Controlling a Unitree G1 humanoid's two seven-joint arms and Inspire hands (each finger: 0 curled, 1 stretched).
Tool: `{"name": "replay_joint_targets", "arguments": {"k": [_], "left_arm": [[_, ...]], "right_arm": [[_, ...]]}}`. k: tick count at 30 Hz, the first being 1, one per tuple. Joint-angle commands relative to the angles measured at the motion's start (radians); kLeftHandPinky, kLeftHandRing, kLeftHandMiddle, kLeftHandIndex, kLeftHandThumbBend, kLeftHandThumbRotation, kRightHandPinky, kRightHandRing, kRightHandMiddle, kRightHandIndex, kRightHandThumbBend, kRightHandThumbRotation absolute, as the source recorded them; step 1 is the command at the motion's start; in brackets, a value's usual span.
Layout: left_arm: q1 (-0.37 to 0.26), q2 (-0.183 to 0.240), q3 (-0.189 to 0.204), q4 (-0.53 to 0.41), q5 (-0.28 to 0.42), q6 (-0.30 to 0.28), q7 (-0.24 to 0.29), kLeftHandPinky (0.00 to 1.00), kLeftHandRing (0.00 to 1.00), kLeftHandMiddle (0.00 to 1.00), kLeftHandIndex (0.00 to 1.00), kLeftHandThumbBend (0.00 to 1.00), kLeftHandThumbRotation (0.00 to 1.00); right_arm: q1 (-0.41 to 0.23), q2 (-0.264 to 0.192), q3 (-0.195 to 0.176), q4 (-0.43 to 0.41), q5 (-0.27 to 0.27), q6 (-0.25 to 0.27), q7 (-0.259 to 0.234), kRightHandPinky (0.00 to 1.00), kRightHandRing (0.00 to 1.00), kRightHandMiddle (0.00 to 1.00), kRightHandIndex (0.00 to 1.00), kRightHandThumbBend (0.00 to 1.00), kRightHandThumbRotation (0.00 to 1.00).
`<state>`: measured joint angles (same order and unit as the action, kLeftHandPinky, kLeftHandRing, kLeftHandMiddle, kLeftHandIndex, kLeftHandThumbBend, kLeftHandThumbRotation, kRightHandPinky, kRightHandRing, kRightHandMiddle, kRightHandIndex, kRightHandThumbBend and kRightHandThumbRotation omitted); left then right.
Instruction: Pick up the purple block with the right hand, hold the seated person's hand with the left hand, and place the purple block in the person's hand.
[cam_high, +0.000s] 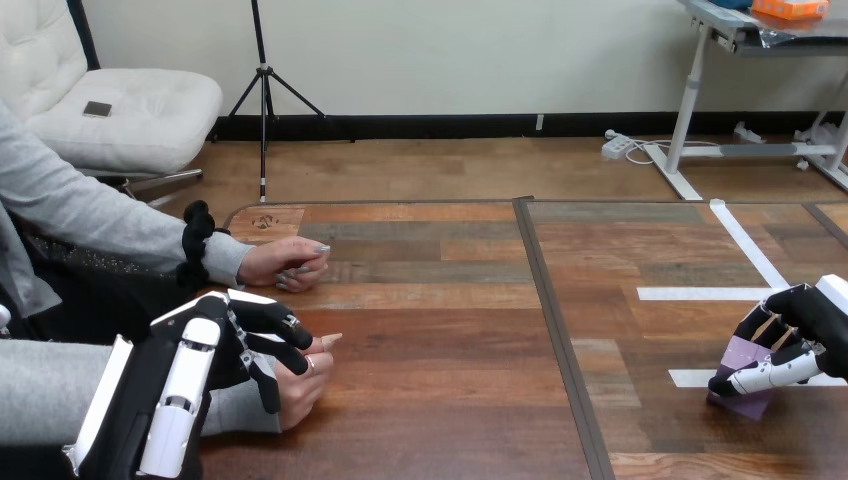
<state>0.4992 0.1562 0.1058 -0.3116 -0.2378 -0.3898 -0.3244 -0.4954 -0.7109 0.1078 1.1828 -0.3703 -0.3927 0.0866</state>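
The purple block (745, 375) sits on the table at the right, near the white tape lines. My right hand (800, 335) is wrapped round it, fingers and thumb curled on its sides. At the lower left my left hand (215, 345) is held above the person's near hand (300, 375), its fingers bent down toward that hand. The person's near hand rests on the table with its fingers loosely bent. The person's far hand (285, 263) rests on the table farther back, closed loosely.
White tape strips (745, 245) mark the table's right part. A dark seam (555, 320) runs front to back through the wooden table's middle. The table's left edge lies beside the person.
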Motion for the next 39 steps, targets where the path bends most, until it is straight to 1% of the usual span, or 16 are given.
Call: {"name": "replay_joint_targets", "arguments": {"k": [1,7,14,16,19,22,26,30,34,39], "left_arm": [[-0.051,0.010,0.006,-0.019,0.001,-0.025,-0.004,0.22,0.46,0.53,0.49,0.10,1.00],[-0.048,0.008,0.005,-0.021,0.003,-0.023,-0.001,0.21,0.46,0.53,0.49,0.10,1.00],[-0.049,0.009,0.005,-0.017,0.002,-0.025,-0.004,0.21,0.47,0.54,0.49,0.11,1.00],[-0.049,0.009,0.005,-0.017,0.001,-0.024,-0.004,0.21,0.47,0.54,0.49,0.11,1.00],[-0.049,0.007,0.005,-0.017,0.005,-0.023,0.001,0.22,0.47,0.54,0.49,0.12,1.00],[-0.053,0.000,0.006,-0.010,0.004,-0.032,0.004,0.22,0.47,0.53,0.49,0.11,1.00],[-0.061,-0.014,0.008,0.005,0.016,-0.058,0.018,0.22,0.46,0.52,0.48,0.06,1.00],[-0.068,-0.021,0.011,0.019,0.045,-0.087,0.038,0.22,0.45,0.51,0.47,0.03,1.00],[-0.074,-0.016,0.012,0.032,0.066,-0.111,0.050,0.22,0.44,0.50,0.46,0.01,1.00],[-0.080,-0.011,0.012,0.040,0.070,-0.121,0.062,0.23,0.44,0.49,0.45,0.00,0.99]], "right_arm": [[-0.025,-0.008,0.008,-0.028,-0.004,-0.019,-0.021,0.32,0.38,0.43,0.45,0.88,0.00],[-0.020,-0.009,0.001,-0.030,0.004,-0.038,-0.024,0.33,0.38,0.43,0.45,0.87,0.00],[-0.013,-0.010,-0.010,-0.034,0.017,-0.083,-0.028,0.36,0.41,0.44,0.43,0.88,0.00],[-0.013,-0.010,-0.013,-0.033,0.020,-0.093,-0.027,0.34,0.39,0.43,0.43,0.89,0.00],[-0.013,-0.009,-0.015,-0.038,0.022,-0.093,-0.032,0.31,0.36,0.40,0.43,0.90,0.00],[-0.017,-0.006,-0.023,-0.039,0.033,-0.090,-0.023,0.30,0.35,0.40,0.43,0.90,0.00],[-0.017,-0.002,-0.040,-0.038,0.064,-0.105,-0.005,0.28,0.34,0.39,0.42,0.89,0.00],[-0.017,0.002,-0.049,-0.045,0.088,-0.101,0.004,0.28,0.33,0.38,0.42,0.89,0.00],[-0.015,0.008,-0.061,-0.048,0.116,-0.104,0.011,0.29,0.34,0.39,0.41,0.89,0.00],[-0.009,0.018,-0.082,-0.051,0.153,-0.120,0.023,0.31,0.36,0.40,0.41,0.90,0.00]]}}
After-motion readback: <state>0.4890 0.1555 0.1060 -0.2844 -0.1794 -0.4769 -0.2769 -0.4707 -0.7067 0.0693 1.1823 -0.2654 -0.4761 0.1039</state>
